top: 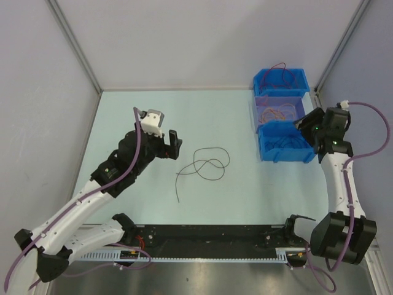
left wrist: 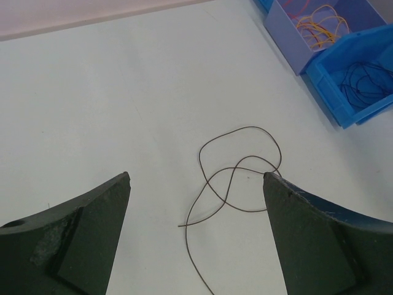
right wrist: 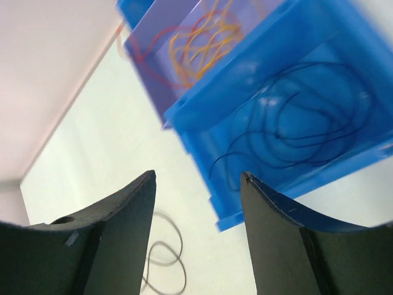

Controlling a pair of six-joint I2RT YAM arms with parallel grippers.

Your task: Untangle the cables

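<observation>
One thin dark cable lies in loose crossing loops on the pale table, its tail running toward the near edge. My left gripper hovers just left of it, open; in the left wrist view the cable lies between and beyond the empty left gripper. My right gripper is open over the right rim of the near blue bin. In the right wrist view the right gripper holds nothing, and dark cables lie coiled in that bin. The table cable shows blurred below.
Three bins stand in a row at the back right. The far blue bin holds a dark red cable, and the middle purple bin holds orange cables. White walls close in the table on the left, back and right.
</observation>
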